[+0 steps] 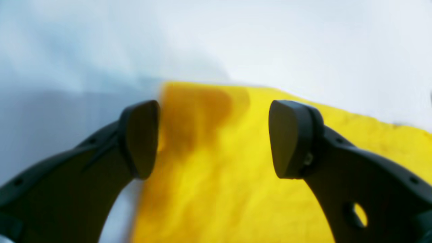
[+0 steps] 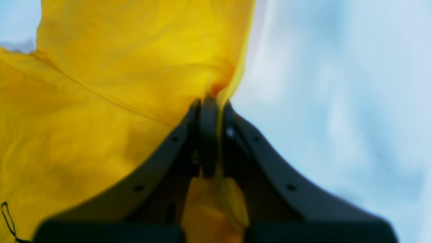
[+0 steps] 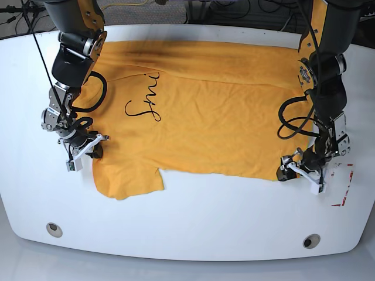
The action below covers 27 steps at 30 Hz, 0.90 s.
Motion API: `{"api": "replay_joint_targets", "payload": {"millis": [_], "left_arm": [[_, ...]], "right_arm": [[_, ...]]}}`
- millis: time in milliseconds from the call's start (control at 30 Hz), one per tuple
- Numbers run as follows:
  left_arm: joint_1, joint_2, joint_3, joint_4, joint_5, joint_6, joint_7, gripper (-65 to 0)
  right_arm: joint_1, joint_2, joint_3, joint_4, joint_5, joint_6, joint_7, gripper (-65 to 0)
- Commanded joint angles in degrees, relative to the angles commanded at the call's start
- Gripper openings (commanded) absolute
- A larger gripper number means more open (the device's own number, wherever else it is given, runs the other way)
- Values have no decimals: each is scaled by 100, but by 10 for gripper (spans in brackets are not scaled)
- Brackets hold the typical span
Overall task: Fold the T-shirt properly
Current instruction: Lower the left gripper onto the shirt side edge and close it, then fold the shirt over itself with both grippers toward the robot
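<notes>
Near table edge: two round fittings and are set into the white table, one toward each front corner.
Red marks: red tape lines lie on the table at the base view's right, just beside the left gripper.
Left gripper: low at the shirt's lower corner on the base view's right. Jaws stand apart. In the left wrist view the two pads are spread wide, with yellow cloth and bare table showing between them; nothing is clamped.
Right gripper: low at the shirt's edge on the base view's left, beside the sleeve. Jaws are together on the fabric. In the right wrist view the cloth bunches into the closed tips and a fold of it shows behind them.
T-shirt: spread flat across the middle and far part of the table, front up, collar end toward the base view's left. One short sleeve points toward the near edge.
Lettering: black cursive script reads partly; its upper end is hidden under a fold.
Obstructions: the right arm and its cable overlap the shirt's left end; the left arm overlaps the right end.
Far edge: dark cables lie beyond the table.
</notes>
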<state>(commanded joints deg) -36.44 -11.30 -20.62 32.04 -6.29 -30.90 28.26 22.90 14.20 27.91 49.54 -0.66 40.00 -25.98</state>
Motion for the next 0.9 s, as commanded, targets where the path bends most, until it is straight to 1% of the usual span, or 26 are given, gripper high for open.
{"api": "replay_joint_targets", "payload": {"millis": [100, 167, 267, 333, 367, 400, 467, 633, 800, 900], "left_arm": [[0, 53, 114, 0, -9, 0, 0, -200], [0, 62, 123, 9, -9, 0, 0, -257], [0, 53, 132, 9, -9, 0, -18, -388], [-9, 35, 149, 9, 0, 0, -97, -497], [-9, 35, 158, 9, 0, 0, -141, -533], [-9, 26, 158, 9, 9, 0, -193, -593], [-9, 18, 158, 9, 9, 0, -229, -637], [-9, -53, 158, 9, 9, -35, -220, -650], [-35, -62, 158, 290, -9, -44, -202, -650], [9, -62, 141, 651, -18, -44, 26, -650]], "right_arm": [[0, 0, 0, 0, 0, 0, 0, -631], [-9, 0, 0, 0, 0, 0, 0, -633], [-9, 9, 0, 0, 0, 0, 0, -636], [-9, 9, 0, 0, 0, 0, 0, -642], [-9, 9, 0, 0, 0, 0, 0, -650], [-9, 9, 0, 0, 0, 0, 0, -650], [0, 9, 0, 0, 0, 0, 0, -650], [26, 9, 0, 35, 0, 0, 0, -650], [26, 0, 0, 431, 0, 0, -18, -650], [18, 0, 0, 659, 0, 0, -79, -650]]}}
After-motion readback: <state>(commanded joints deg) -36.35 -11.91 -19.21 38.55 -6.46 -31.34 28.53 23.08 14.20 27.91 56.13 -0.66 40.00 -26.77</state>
